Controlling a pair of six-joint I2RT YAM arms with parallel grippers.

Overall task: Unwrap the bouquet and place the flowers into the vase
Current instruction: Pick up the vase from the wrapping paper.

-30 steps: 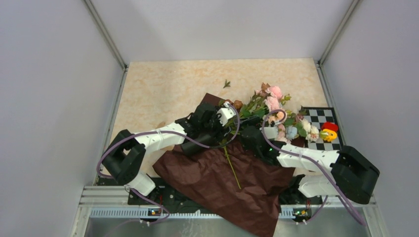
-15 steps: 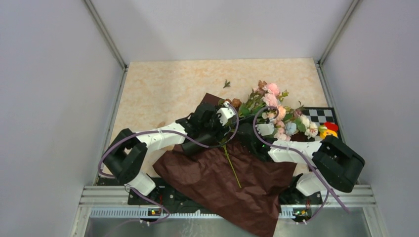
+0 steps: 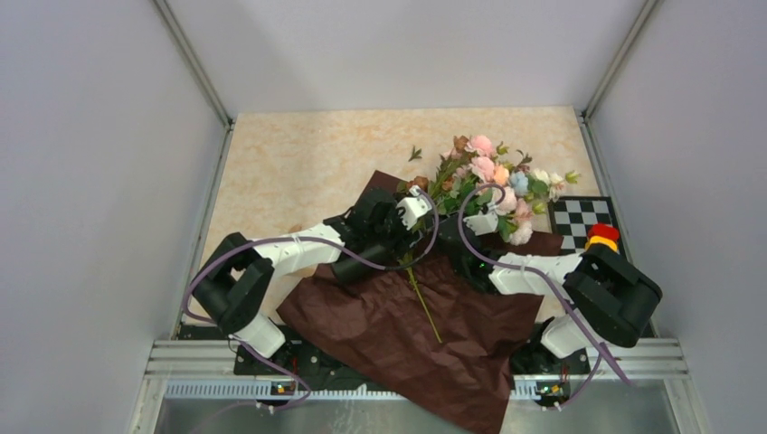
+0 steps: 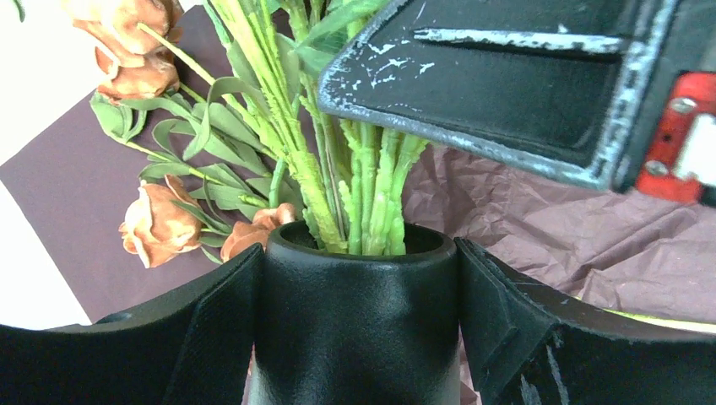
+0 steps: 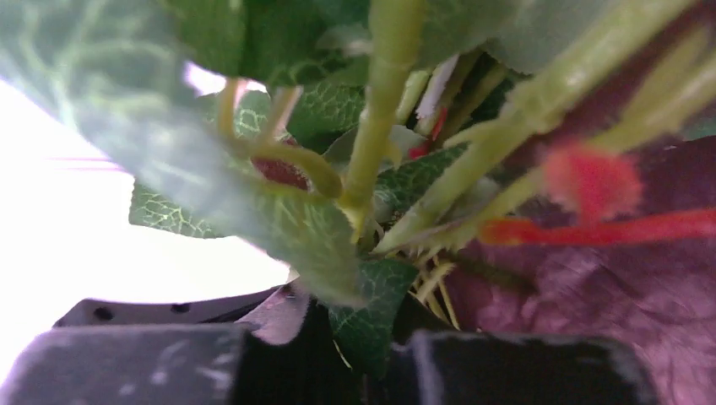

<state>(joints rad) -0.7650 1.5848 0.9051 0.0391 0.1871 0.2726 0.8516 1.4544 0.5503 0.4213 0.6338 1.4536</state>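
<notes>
Left wrist view: the left gripper (image 4: 359, 287) is closed on the vase (image 4: 355, 337), one black finger flat against each side of the neck. Green stems of the flowers (image 4: 355, 194) enter the vase mouth in a tight bundle. Brownish roses (image 4: 156, 232) hang off to the left, over the maroon wrapping paper (image 4: 549, 228). One scratched black finger (image 4: 507, 76) of the right gripper lies across the stems just above the mouth.

Right wrist view: the right gripper (image 5: 329, 363) stands narrow, with a leaf and the lower stems in the gap between its fingers (image 5: 127, 363). The view is blurred at this range. Whether the pads clamp the stems cannot be told.

Top external view: the flower heads (image 3: 484, 176) spread out beyond both wrists, over the far edge of the paper. The paper (image 3: 407, 334) lies opened out on the table (image 3: 298, 163) and overhangs the near edge. One loose stem (image 3: 423, 312) lies on it. A small sprig (image 3: 415, 153) lies apart on the table. A checkerboard (image 3: 579, 221) sits at the right, with a red and yellow object (image 3: 601, 235) at its right edge.
</notes>
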